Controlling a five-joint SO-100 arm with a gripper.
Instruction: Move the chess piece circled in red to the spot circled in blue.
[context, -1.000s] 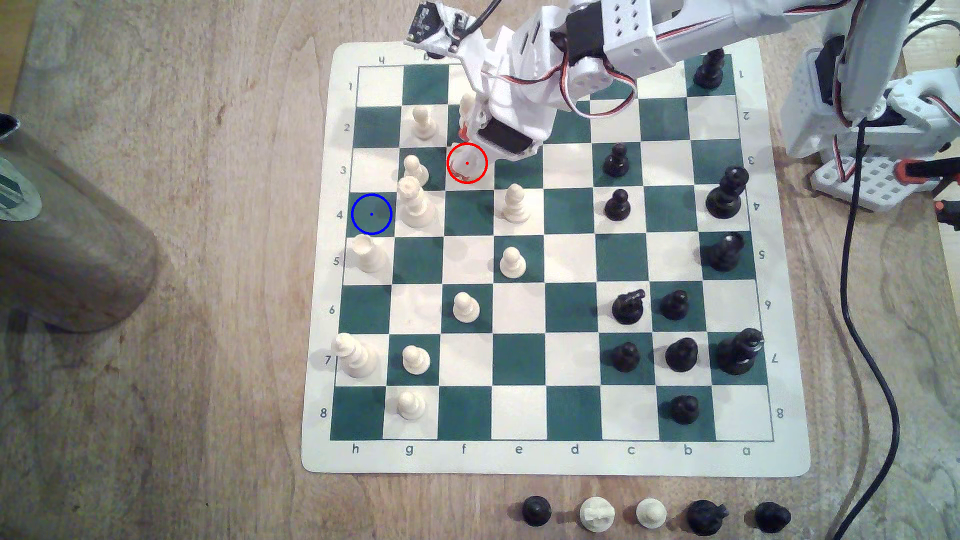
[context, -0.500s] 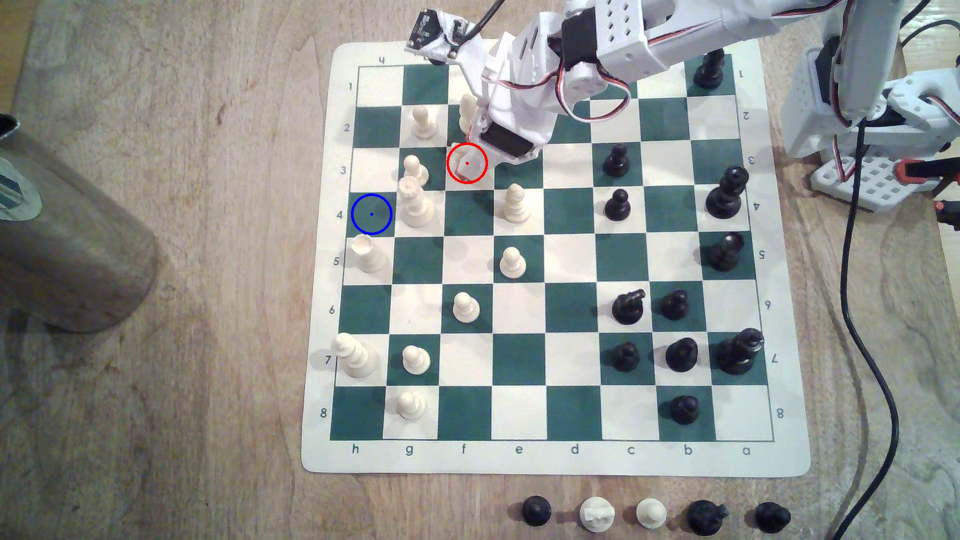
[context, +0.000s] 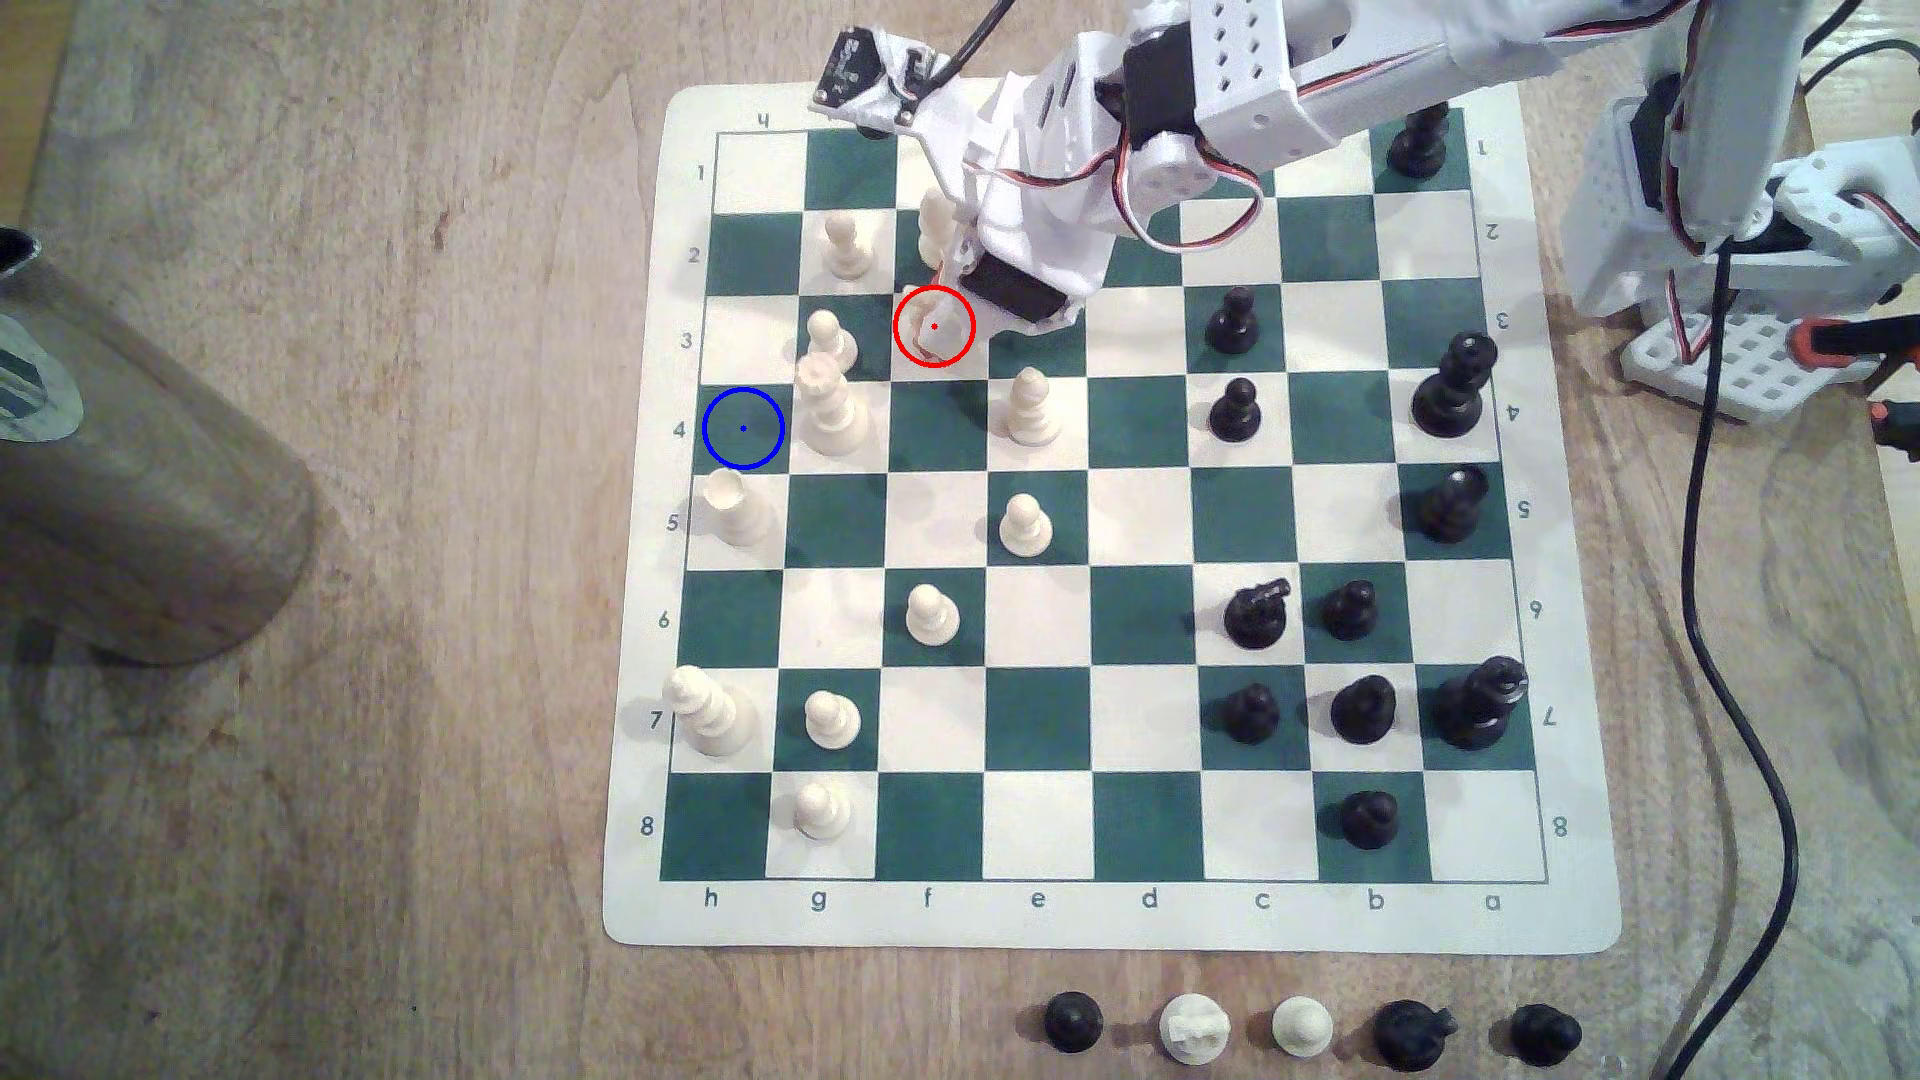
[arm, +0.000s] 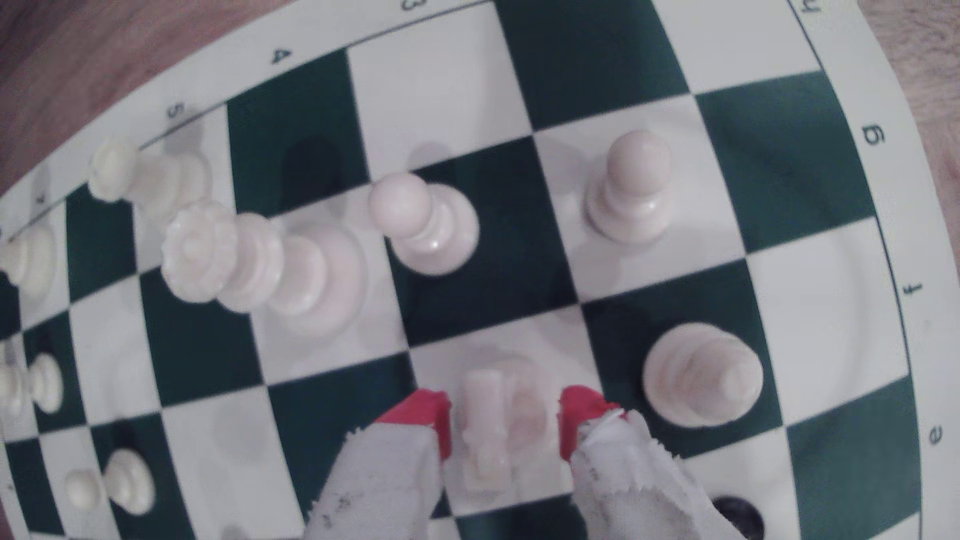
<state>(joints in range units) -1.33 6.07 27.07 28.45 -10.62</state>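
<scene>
Jaws straddle the chess piece (arm: 491, 431) with narrow gaps both sides, not yet gripping. Close evenly on its body, then lift straight before going toward the spot (context: 743, 428).

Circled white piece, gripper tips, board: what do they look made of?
The chess piece: probably molded plastic, cream and slightly glossy like the neighbouring pieces, though blurred here. The gripper: red fingertips, seemingly plastic or rubber, matte; white frayed-edged tape or cloth wraps the fingers behind them. The board: a thin flexible mat, likely vinyl, with rounded corners and printed squares.
</scene>
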